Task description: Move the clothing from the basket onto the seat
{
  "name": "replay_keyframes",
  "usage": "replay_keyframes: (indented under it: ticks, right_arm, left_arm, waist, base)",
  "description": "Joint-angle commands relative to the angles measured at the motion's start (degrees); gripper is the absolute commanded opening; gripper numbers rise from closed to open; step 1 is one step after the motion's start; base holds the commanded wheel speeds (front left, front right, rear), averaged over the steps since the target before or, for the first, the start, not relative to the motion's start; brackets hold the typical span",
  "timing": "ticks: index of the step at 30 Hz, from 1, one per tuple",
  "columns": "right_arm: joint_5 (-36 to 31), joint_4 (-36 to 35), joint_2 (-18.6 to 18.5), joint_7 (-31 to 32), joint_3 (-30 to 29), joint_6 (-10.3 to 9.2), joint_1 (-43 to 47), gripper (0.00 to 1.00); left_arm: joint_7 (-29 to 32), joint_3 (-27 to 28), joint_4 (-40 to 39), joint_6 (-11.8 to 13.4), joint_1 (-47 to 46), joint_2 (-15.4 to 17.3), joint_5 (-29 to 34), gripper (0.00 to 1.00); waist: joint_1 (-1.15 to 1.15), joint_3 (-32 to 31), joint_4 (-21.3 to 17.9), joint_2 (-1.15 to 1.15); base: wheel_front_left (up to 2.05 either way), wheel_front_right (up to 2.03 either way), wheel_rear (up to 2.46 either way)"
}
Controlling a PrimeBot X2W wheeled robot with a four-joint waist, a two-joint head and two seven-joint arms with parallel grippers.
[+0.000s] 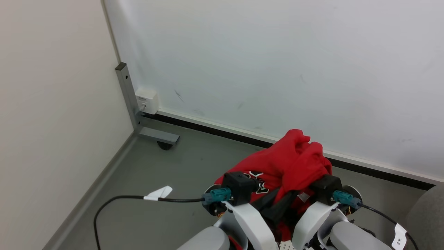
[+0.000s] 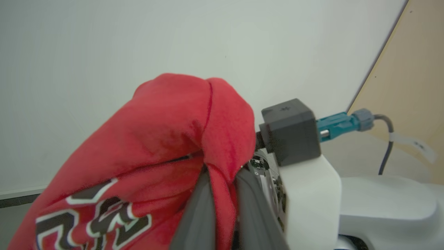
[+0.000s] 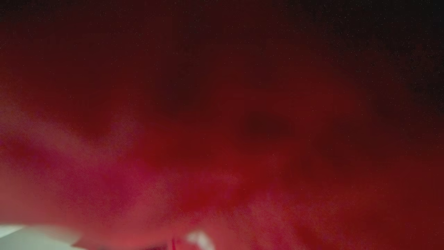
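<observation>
Red jersey [image 1: 291,159], one, clamped in left end effector [image 2: 223,178]; whether right end effector [image 1: 321,185] grips, unclear.

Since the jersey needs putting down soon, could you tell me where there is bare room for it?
The seat corner at lower right looks bare. Open floor lies between the stand foot and the cable. It is crowded at bottom centre, where both arms bunch under the jersey.

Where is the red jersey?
The jersey is low and right of centre in the head view, held up above the grey floor, pinched by the left claw.
</observation>
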Motion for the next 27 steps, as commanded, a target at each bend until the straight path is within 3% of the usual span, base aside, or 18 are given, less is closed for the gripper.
replay_keyframes:
  ticks: [1, 3, 4, 5, 6, 19, 20, 21, 27]
  right_arm:
    - [-1.98, -0.85, 0.48, -0.16, -1.69, -0.12, 0.43, 1.00]
    - [-4.04, -1.85, 0.86, -0.17, -3.45, -0.12, 1.90, 1.00]
    - [-4.93, -2.26, 1.00, -0.16, -4.04, -0.12, 2.47, 0.82]
    - [-5.53, -2.82, 1.18, -0.17, -4.43, -0.12, 2.87, 0.35]
    - [-6.08, -3.26, 1.34, -0.17, -4.63, -0.12, 3.15, 0.00]
    - [-6.11, -8.79, -0.63, -0.19, -4.87, -0.12, 7.24, 0.00]
    - [-6.14, -9.33, -0.74, -0.18, -5.04, -0.12, 7.98, 0.00]
    - [-6.30, -9.85, -1.01, -0.18, -5.15, -0.12, 8.53, 0.00]
    - [-7.50, -12.97, -3.13, -0.19, -7.17, -0.12, 11.16, 0.00]
  left_arm:
    - [-0.01, -0.20, 0.20, 0.43, -0.65, 0.08, -0.71, 0.00]
    - [-0.34, -0.46, 0.68, 0.71, -0.90, 0.06, -1.28, 0.00]
    - [-0.53, -0.53, 0.92, 0.87, -0.99, 0.06, -1.48, 0.00]
    - [-0.79, -0.53, 1.12, 1.01, -1.10, 0.06, -1.69, 0.00]
    - [-1.03, -0.42, 1.35, 1.08, -1.29, 0.05, -1.92, 0.00]
    - [-4.01, 3.00, 4.86, 3.36, -1.31, 1.45, -3.17, 0.00]
    - [-4.09, 3.15, 5.01, 3.59, -1.20, 1.58, -3.15, 0.27]
    - [-4.29, 3.23, 5.25, 3.78, -1.02, 1.65, -3.13, 1.00]
    - [-5.17, 3.33, 5.59, 4.67, 0.28, 2.09, -3.23, 1.00]
  waist:
    - [0.00, 0.23, 0.78, 0.00]
    - [0.00, 0.31, 0.95, 0.00]
    - [0.00, 0.34, 0.92, 0.00]
    - [0.00, 0.36, 0.79, 0.00]
    - [0.00, 0.38, 0.60, 0.00]
    - [0.00, 0.42, -3.14, 0.00]
    - [0.00, 0.43, -3.42, 0.00]
    - [0.00, 0.46, -3.70, 0.00]
    - [0.00, 0.76, -5.99, 0.00]
  base:
    - [0.00, 0.00, 0.00]
    - [0.00, 0.00, 0.00]
    - [0.00, 0.00, 0.00]
    - [0.00, 0.00, 0.00]
    - [0.00, 0.00, 0.00]
    - [0.00, 0.00, 0.00]
    - [0.00, 0.00, 0.00]
    - [0.00, 0.00, 0.00]
    - [0.00, 0.00, 0.00]
